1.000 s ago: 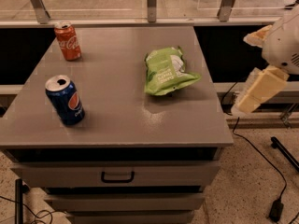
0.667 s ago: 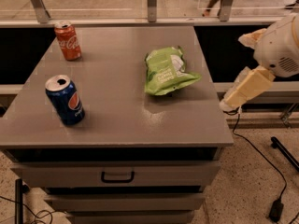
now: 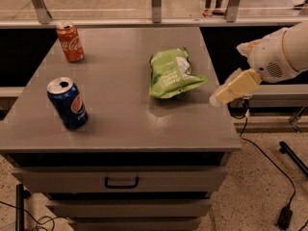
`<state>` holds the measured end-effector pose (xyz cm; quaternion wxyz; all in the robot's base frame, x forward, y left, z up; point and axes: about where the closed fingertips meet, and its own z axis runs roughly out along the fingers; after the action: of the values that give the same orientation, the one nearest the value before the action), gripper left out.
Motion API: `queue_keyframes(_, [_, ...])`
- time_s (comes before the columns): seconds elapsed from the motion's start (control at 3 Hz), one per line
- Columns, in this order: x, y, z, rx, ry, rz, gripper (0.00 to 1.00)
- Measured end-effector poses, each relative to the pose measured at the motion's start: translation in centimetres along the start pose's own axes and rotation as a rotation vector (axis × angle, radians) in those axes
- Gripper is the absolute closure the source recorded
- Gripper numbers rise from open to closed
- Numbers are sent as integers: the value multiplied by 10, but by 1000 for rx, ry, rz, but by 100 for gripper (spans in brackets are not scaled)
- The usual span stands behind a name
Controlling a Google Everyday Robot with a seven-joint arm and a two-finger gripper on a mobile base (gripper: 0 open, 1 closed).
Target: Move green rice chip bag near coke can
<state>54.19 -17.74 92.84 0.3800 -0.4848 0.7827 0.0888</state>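
The green rice chip bag (image 3: 173, 73) lies flat on the grey cabinet top (image 3: 120, 114), right of centre. The red coke can (image 3: 70, 42) stands upright at the far left corner. My gripper (image 3: 219, 98) reaches in from the right, its cream tip just over the table's right edge, a short way right of the bag and not touching it. It holds nothing.
A blue Pepsi can (image 3: 68, 103) stands at the front left. The cabinet has drawers (image 3: 121, 182) below its front edge. A rail with posts (image 3: 155, 4) runs behind the table. Black cables (image 3: 269, 162) lie on the floor at the right.
My arm has swung left and down, bringing the gripper from beside the table to its right edge, closer to the bag. The bag and both cans have not moved.
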Motion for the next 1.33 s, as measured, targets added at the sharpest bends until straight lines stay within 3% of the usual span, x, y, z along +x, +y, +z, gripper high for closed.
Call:
queue_keyframes(0.33, [-7,-1,31,-63,-44,33,0])
queue_keyframes(1.0, [-6,-5,36,-38,-46,47,0])
queue_keyframes(1.33, [-9,-10,52,-50,-72,44,0])
